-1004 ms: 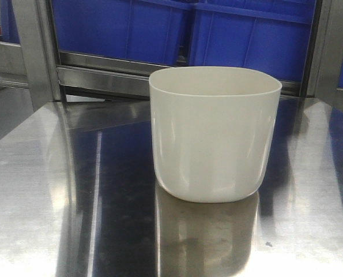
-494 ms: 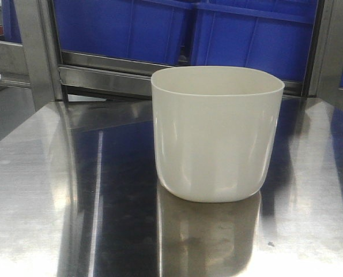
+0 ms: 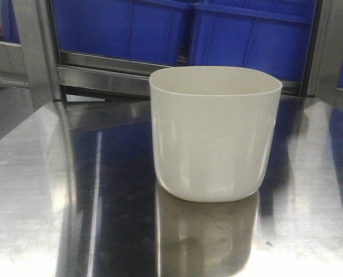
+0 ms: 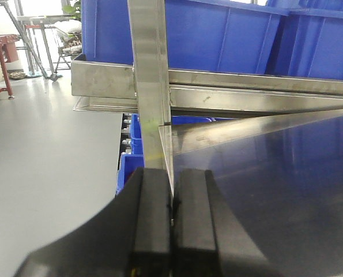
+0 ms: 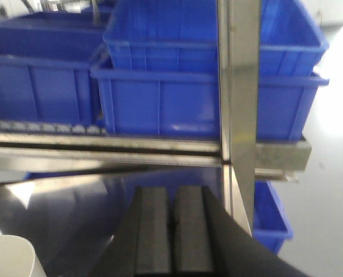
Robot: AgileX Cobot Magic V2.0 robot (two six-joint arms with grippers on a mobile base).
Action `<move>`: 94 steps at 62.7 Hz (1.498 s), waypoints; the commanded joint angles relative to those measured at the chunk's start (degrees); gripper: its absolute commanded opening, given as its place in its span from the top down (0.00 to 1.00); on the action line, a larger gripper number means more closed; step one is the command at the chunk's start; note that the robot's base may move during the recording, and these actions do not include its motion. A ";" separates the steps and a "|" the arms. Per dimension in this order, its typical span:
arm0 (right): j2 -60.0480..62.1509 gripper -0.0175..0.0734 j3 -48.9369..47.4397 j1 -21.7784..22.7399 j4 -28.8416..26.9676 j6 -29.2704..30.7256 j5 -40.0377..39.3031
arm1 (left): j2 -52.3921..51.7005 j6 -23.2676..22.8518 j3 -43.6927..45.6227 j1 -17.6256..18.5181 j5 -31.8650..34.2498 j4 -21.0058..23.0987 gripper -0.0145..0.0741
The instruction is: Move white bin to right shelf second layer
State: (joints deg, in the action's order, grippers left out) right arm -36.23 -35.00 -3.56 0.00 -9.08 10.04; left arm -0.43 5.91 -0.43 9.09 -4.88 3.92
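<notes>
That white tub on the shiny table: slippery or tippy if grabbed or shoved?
The white bin looks glossy and handle-free, so probably slippery to pinch. Its walls taper to a rounded base, so a high push might tip it; on the polished steel tabletop a low one likely slides it.

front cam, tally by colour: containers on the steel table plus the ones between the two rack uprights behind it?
white bin: 1
blue crates: 2 (left, right)
Total: 3
</notes>
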 commanded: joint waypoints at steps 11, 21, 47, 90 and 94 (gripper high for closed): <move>-19.37 0.75 -22.66 -4.28 -4.29 -0.08 20.03 | -0.80 -0.20 -2.11 0.16 4.88 0.31 0.74; -30.45 0.74 -32.14 -10.50 -4.43 -0.08 31.32 | -0.80 -0.20 -2.11 0.16 4.88 0.31 0.74; -43.42 0.22 -37.50 -19.83 -4.43 1.46 35.04 | -0.80 -0.20 -2.11 0.16 4.88 0.31 0.74; -53.17 0.23 -37.50 -19.87 -4.74 1.46 33.79 | -0.80 -0.20 -2.11 0.16 4.88 0.31 0.74; -54.57 0.23 -37.50 -19.87 -4.74 1.46 33.71 | -0.80 -0.20 -2.11 0.16 4.88 0.31 0.74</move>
State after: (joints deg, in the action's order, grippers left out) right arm -91.43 -70.36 -23.43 -4.57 -8.33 46.32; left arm -0.43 5.91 -0.43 9.09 -4.88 3.92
